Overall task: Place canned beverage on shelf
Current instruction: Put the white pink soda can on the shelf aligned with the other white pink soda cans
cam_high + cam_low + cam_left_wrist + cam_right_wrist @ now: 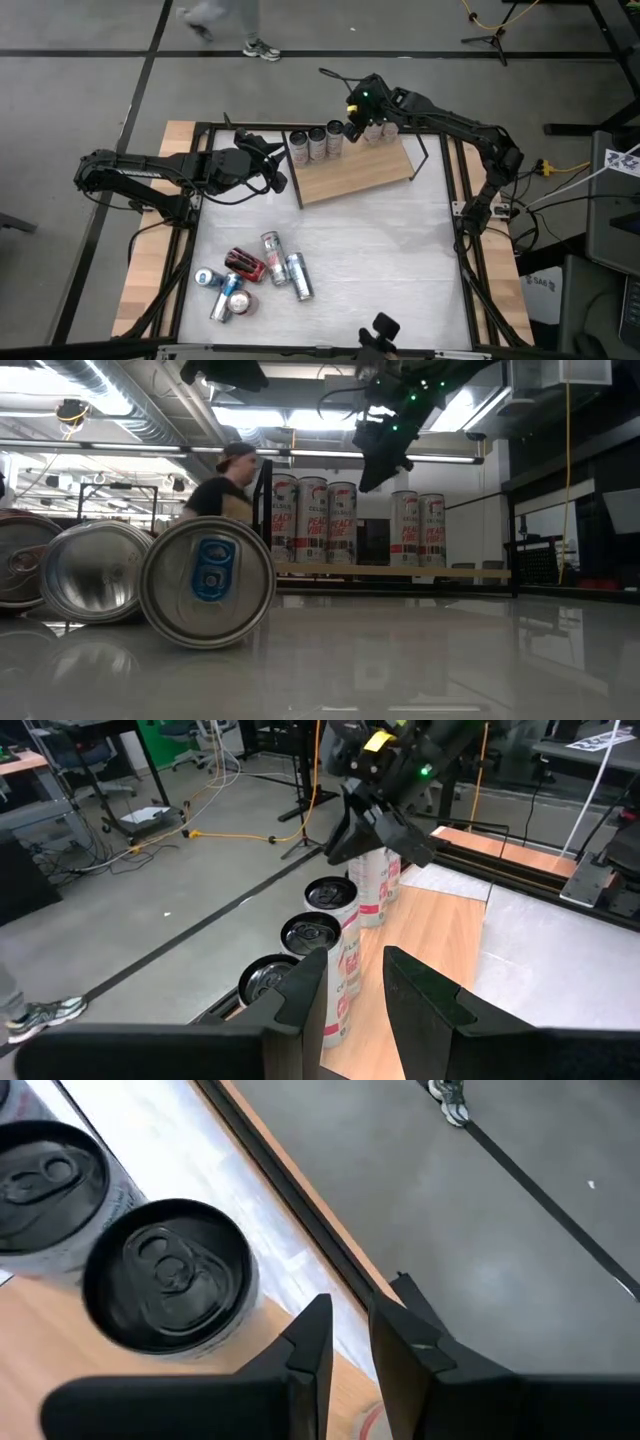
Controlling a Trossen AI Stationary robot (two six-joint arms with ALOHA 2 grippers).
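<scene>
The shelf (365, 172) is a light-brown board with a thin black wire frame, lying at the table's far middle. Five canned beverages stand upright along its far edge: a row of three (318, 142) and a pair (380, 130). My right gripper (352, 120) hangs above the gap between the two groups, slightly open and empty. It also shows in the low view (383, 470). Its wrist view shows two can tops (165, 1275) beside its fingers (350, 1320). My left gripper (278, 170) waits partly open and empty at the shelf's left end, facing the row of three (320, 935).
Several loose cans (262, 268) lie on their sides on the white tabletop at the near left, and show large in the low view (205, 580). The shelf's near half (370, 178) is bare. A person (225, 485) moves in the room beyond the far edge.
</scene>
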